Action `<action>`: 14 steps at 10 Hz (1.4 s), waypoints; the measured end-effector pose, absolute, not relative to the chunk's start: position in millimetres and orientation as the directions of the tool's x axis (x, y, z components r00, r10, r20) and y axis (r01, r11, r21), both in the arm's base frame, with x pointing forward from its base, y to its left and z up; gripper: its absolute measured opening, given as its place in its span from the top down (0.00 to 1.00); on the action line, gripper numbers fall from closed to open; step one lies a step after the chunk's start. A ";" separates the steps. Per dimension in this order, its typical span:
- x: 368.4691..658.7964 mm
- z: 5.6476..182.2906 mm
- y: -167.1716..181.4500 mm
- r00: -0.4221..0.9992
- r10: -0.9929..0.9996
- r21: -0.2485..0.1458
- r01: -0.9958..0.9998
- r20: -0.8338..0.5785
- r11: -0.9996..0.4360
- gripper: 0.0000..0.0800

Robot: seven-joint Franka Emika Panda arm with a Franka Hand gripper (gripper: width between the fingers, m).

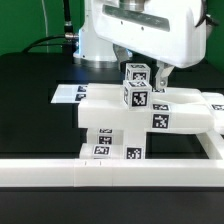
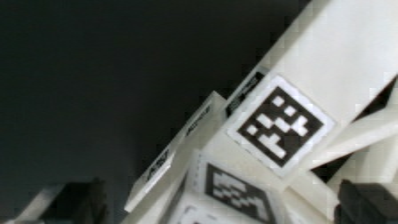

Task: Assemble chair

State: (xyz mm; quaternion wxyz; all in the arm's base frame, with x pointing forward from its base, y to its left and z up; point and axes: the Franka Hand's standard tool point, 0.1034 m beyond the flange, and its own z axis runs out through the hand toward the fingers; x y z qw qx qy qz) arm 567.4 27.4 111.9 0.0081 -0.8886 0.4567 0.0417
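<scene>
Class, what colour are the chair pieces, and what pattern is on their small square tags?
Glossy white chair pieces; the tags are black-and-white, clearest in the wrist view.

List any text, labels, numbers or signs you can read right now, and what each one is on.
No words, brands or numbers are readable in either view.
Chair parts: square black-and-white marker tags, patterns only, no letters.
Marker board: the same kind of tags, too small to read.
Wrist view: one large tag, blurred, pattern only.

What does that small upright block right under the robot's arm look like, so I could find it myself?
Start at the big white robot arm at the back of the black table. Just below it sits a cluster of chunky white chair pieces. The block is the small post sticking up from their top, the tallest point, with black-and-white square tags on its faces.
</scene>
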 end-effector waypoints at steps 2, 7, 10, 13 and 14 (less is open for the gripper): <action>567.4 111.8 26.9 0.692 -0.717 0.012 -0.719 -0.084 -0.695 0.19; 564.7 110.1 26.1 0.963 -0.261 0.032 -0.259 -0.071 -0.965 0.19; 564.1 109.1 24.0 0.996 0.047 0.023 0.049 -0.076 -0.999 0.19; 564.2 109.1 21.6 0.985 0.156 0.017 0.158 -0.079 -0.987 0.20; 564.2 109.0 21.5 0.985 0.155 0.017 0.157 -0.079 -0.987 0.42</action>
